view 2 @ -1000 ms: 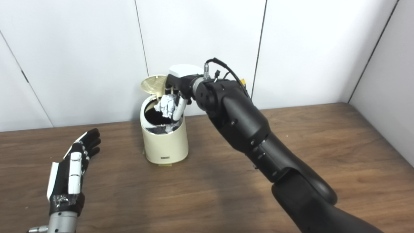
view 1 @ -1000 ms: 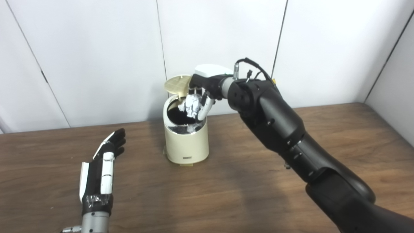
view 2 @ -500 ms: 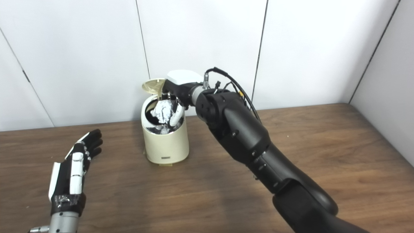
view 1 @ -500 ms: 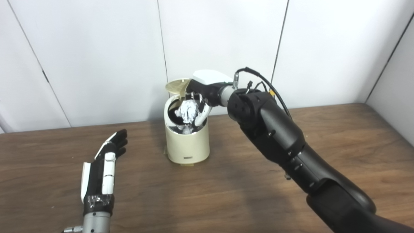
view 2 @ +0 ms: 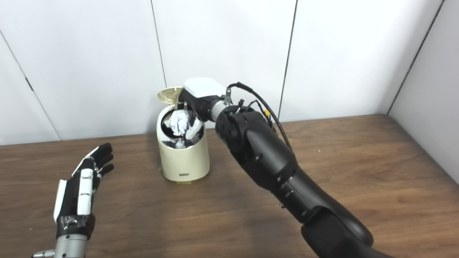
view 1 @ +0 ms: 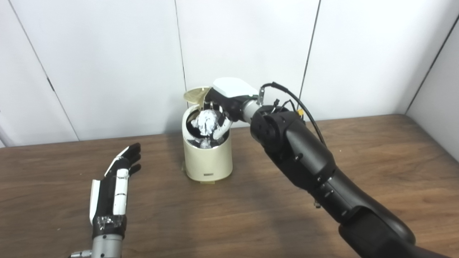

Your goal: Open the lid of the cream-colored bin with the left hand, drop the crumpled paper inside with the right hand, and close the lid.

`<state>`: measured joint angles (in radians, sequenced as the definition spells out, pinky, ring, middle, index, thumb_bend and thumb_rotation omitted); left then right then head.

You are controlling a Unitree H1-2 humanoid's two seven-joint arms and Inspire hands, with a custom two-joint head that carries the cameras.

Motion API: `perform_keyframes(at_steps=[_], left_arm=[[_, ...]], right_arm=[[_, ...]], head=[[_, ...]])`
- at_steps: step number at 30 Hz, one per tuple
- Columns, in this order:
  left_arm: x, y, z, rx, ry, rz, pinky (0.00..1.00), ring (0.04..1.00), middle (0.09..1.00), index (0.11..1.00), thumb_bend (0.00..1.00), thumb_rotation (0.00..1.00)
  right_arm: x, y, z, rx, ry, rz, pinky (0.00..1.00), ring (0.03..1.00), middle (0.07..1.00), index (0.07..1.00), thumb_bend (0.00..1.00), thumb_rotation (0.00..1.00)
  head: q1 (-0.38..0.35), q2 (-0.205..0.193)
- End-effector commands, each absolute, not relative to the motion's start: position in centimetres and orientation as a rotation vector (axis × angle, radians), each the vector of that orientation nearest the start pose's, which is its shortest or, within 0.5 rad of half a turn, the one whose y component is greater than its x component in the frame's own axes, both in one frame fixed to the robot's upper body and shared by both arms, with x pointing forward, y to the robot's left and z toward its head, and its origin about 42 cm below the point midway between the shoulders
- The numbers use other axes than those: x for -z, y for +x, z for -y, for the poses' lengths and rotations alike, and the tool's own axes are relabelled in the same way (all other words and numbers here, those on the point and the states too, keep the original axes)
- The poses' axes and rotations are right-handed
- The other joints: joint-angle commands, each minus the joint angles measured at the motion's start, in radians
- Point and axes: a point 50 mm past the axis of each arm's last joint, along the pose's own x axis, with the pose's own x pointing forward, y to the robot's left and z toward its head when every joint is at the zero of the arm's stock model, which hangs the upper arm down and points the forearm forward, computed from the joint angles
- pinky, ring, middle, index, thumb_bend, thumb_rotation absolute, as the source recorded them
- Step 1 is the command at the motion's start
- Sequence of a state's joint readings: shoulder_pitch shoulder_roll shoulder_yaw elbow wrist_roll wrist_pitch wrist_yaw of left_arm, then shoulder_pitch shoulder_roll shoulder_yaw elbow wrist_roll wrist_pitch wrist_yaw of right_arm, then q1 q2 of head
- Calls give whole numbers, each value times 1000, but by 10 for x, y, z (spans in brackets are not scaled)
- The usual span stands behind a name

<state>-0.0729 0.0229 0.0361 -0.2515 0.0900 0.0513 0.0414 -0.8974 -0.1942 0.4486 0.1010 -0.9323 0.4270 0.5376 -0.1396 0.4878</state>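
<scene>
The cream-colored bin (view 1: 208, 159) stands at the back middle of the wooden table, its round lid (view 1: 195, 94) tipped up behind the opening. My right hand (view 1: 224, 107) reaches over the bin's mouth, fingers curled on the crumpled paper (view 1: 206, 122), which hangs just inside the rim. The paper's reflection shows lower in the bin's shiny inner front. My left hand (view 1: 116, 181) is held open above the table at the left, well clear of the bin, holding nothing.
White wall panels rise right behind the bin. The brown table (view 1: 272, 215) stretches wide in front and to the right. My right arm (view 1: 308, 165) crosses the table's right half diagonally.
My right hand has moved slightly left and lower with the paper, still at the bin's mouth. The left hand has stayed put.
</scene>
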Motion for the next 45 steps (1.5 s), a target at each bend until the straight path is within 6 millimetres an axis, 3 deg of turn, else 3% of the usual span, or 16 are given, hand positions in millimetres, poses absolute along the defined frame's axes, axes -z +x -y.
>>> perform_keyframes(at_steps=[1, 10, 15, 18, 20, 24, 25, 26, 28, 45], left_arm=[[-195, 301, -219, -71, 104, 341, 842, 871, 869, 860, 547, 981], [-195, 300, -219, -71, 106, 334, 849, 874, 867, 858, 558, 978], [-194, 300, -219, -68, 107, 334, 842, 876, 868, 859, 546, 985], [-195, 300, -219, -68, 104, 335, 841, 875, 869, 858, 539, 985], [-194, 300, -219, -69, 104, 332, 844, 877, 869, 859, 544, 987], [-194, 300, -220, -67, 101, 328, 855, 881, 876, 864, 557, 986], [-194, 300, -220, -67, 100, 328, 856, 882, 876, 865, 558, 987], [-194, 300, -219, -67, 100, 328, 852, 880, 874, 863, 555, 987], [-194, 300, -220, -67, 99, 329, 847, 877, 871, 862, 551, 986], [-195, 300, -219, -67, 102, 334, 842, 876, 870, 857, 541, 987]], right_arm=[[-372, 459, 87, -271, -1369, 353, 205, 283, 396, 498, 524, 0], [-372, 461, 88, -254, -1354, 361, 202, 273, 397, 498, 525, 0], [-372, 462, 87, -249, -1347, 356, 209, 276, 447, 488, 531, 0], [-372, 463, 87, -247, -1368, 354, 277, 378, 485, 470, 532, 0], [-371, 464, 86, -247, -1373, 346, 314, 440, 570, 479, 525, 95], [-372, 463, 85, -252, -1380, 328, 305, 441, 602, 489, 522, 130], [-372, 463, 85, -253, -1382, 325, 309, 445, 604, 556, 726, 76], [-372, 463, 85, -253, -1384, 323, 313, 454, 611, 598, 834, 51], [-371, 463, 85, -252, -1390, 323, 357, 512, 651, 642, 940, 36], [-365, 460, 87, -258, -1431, 342, 572, 764, 838, 747, 1000, 94]], head=[[-1, 0], [-3, -1], [-5, -2], [-4, -2], [-5, -2], [-6, -2], [-6, -2], [-6, -2], [-6, -2], [-7, -3]])
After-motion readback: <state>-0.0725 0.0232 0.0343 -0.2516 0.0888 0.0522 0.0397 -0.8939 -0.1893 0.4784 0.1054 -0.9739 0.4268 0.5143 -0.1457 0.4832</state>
